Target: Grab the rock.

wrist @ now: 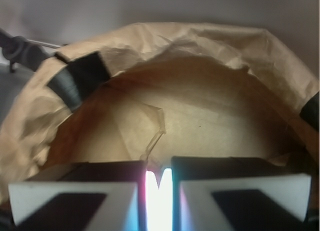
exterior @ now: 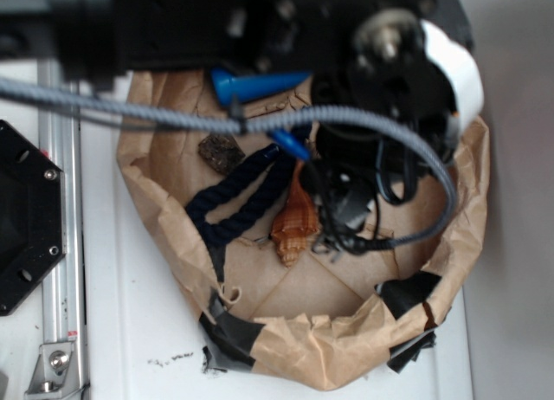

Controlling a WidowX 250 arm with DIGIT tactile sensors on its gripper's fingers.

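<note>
Clearly I am only approaching: my pincer (wrist: 159,183) is nearly pressed together, pinching nothing, over bare paper. The rock (exterior: 220,151) lies far back in the paper bag (exterior: 346,357), touching the rope (exterior: 234,205). Next I must spread and move there.
</note>
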